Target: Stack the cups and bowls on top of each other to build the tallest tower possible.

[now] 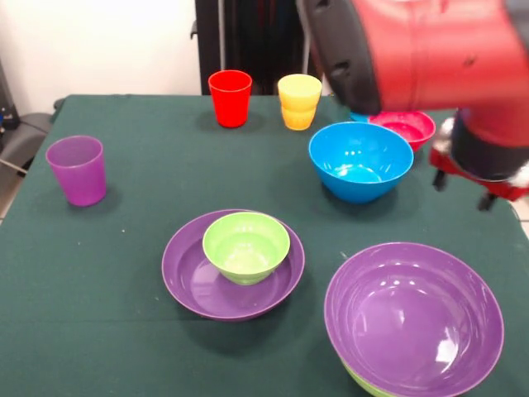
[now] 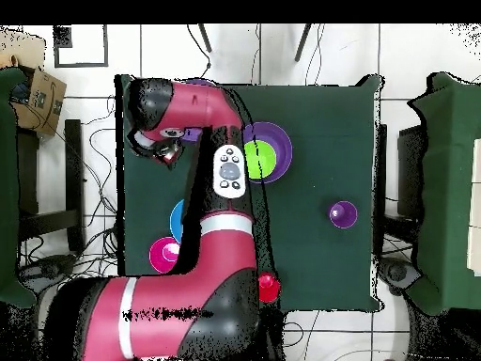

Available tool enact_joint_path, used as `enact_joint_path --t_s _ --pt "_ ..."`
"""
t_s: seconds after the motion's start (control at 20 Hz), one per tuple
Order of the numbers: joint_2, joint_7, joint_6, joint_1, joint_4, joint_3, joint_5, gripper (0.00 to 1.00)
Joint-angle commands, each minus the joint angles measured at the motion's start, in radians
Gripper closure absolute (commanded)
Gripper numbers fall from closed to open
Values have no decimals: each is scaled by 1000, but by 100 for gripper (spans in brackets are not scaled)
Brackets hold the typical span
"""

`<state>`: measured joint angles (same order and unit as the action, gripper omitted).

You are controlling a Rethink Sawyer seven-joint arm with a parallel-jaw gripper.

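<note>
A large purple bowl (image 1: 413, 318) sits nested in a lime green bowl (image 1: 364, 385) at the near right. A second purple bowl (image 1: 190, 281) at the centre holds a small green bowl (image 1: 246, 245); both show in the overhead view (image 2: 279, 141) (image 2: 259, 158). The blue bowl (image 1: 360, 160) stands alone, with the small pink bowl (image 1: 405, 126) and a sliver of the light blue bowl (image 1: 357, 117) behind it. The red cup (image 1: 230, 98), yellow-orange cup (image 1: 299, 101) and purple cup (image 1: 77, 169) stand upright and apart. My gripper (image 1: 481, 178) (image 2: 162, 146) hangs at the right edge, beside the blue bowl and holding nothing I can see.
The dark green table (image 1: 124, 331) ends close behind the red and yellow-orange cups. My red arm (image 2: 216, 235) hides much of the table from overhead, where the purple cup (image 2: 343, 214) and red cup (image 2: 270, 287) still show. The feet of my stand show at both sides.
</note>
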<state>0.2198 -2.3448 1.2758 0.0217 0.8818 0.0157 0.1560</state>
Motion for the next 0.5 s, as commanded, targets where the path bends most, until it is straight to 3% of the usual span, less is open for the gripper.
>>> enact_joint_path --t_s 0.05,0.3,0.5 --pt "139 -93 -318 60 151 72 14 0" --pt "204 -143 -475 81 225 56 25 0" --pt "287 -128 -475 109 243 5 7 0"
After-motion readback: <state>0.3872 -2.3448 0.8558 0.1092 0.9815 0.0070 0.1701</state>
